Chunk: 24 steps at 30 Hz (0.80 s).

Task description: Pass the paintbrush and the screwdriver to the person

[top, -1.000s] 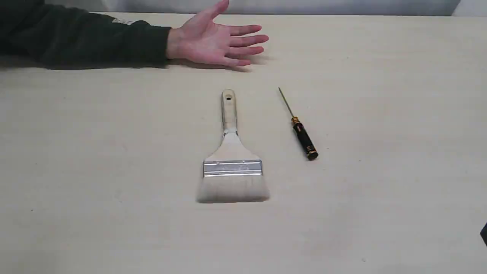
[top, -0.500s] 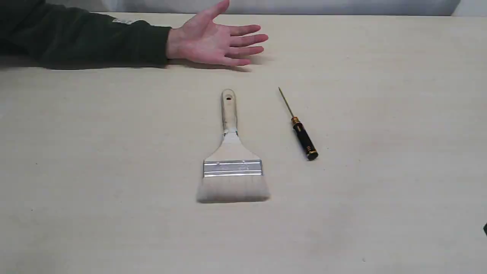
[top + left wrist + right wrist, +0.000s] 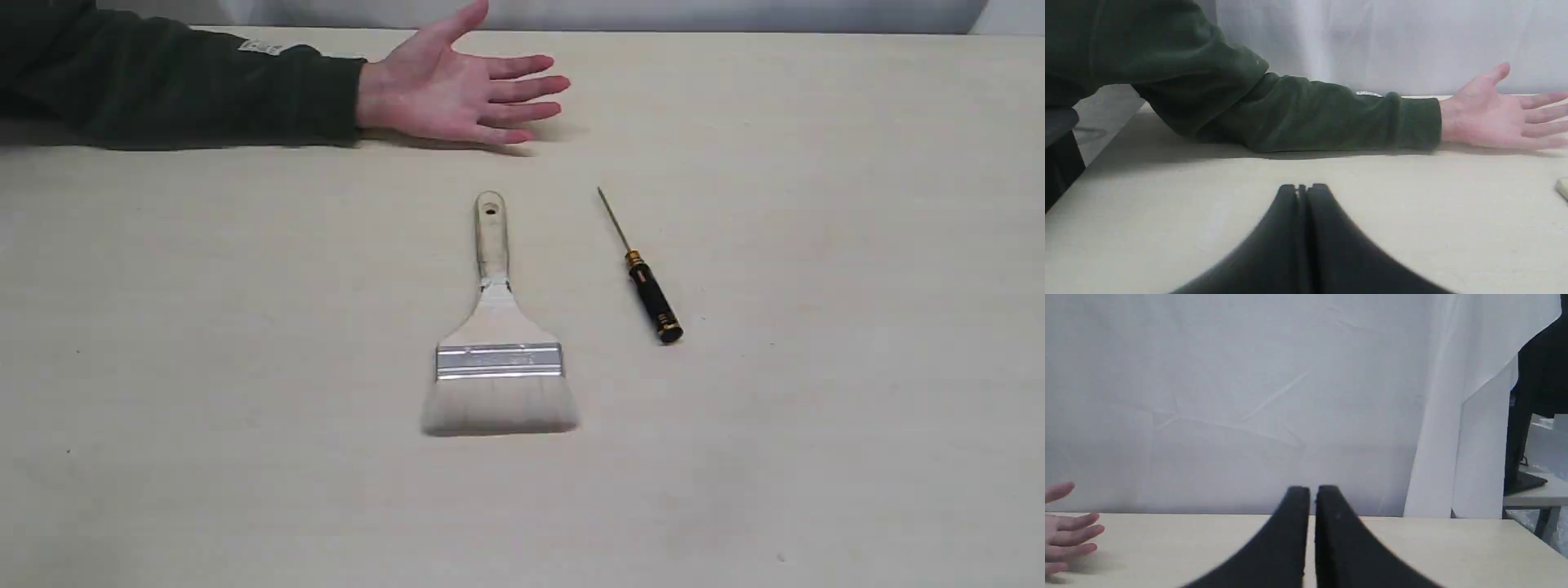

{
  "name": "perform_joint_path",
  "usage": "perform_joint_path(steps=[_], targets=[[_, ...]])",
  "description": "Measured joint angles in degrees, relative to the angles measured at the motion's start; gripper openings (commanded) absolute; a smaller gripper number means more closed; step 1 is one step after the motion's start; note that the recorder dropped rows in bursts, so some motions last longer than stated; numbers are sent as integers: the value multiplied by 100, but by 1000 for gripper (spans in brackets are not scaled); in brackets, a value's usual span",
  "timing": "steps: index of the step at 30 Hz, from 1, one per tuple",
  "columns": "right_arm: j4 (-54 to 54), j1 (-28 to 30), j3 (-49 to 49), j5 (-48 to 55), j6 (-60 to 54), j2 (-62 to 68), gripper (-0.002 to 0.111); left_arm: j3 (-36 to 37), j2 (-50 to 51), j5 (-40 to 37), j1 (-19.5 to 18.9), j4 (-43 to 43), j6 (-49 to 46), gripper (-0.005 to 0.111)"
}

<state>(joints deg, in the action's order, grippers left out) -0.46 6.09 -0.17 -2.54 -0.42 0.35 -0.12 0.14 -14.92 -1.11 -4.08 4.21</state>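
The paintbrush (image 3: 498, 331) lies flat mid-table, bristles toward the near edge, holed handle pointing at the person's hand (image 3: 453, 94). To its right the screwdriver (image 3: 651, 296) lies slanted, thin shaft pointing away. The person's open palm rests at the far edge, dark green sleeve trailing left; the hand (image 3: 1494, 116) also shows in the left wrist view and its fingers (image 3: 1067, 535) in the right wrist view. Neither gripper appears in the exterior view. My left gripper (image 3: 1301, 187) is shut and holds nothing, well above bare table. My right gripper (image 3: 1312, 490) is shut and empty too.
The pale wooden table (image 3: 816, 449) carries only these things. A white cloth backdrop (image 3: 1290, 396) hangs behind its far edge. Dark equipment and another desk (image 3: 1535, 486) stand off the table's right end.
The small dark shape at the exterior view's lower right edge has slipped out of view. The person's hand has shifted very slightly. Brush and screwdriver lie unmoved.
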Motion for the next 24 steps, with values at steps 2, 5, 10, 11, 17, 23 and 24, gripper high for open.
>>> perform_joint_path(steps=[2, 5, 10, 11, 17, 23, 24], targets=[[0, 0, 0, -5, 0, 0, 4, 0, 0, 0, 0, 0, 0, 0], [0, 0, 0, -29, 138, 0, 4, 0, 0, 0, 0, 0, 0, 0], [0, 0, 0, -237, 1020, 0, 4, 0, 0, 0, 0, 0, 0, 0], [0, 0, 0, -268, 1248, 0, 4, 0, 0, 0, 0, 0, 0, 0], [0, 0, 0, -293, 1850, 0, 4, 0, 0, 0, 0, 0, 0, 0], [0, 0, 0, -293, 1941, 0, 4, 0, 0, 0, 0, 0, 0, 0], [0, 0, 0, -293, 1946, 0, 4, 0, 0, 0, 0, 0, 0, 0]])
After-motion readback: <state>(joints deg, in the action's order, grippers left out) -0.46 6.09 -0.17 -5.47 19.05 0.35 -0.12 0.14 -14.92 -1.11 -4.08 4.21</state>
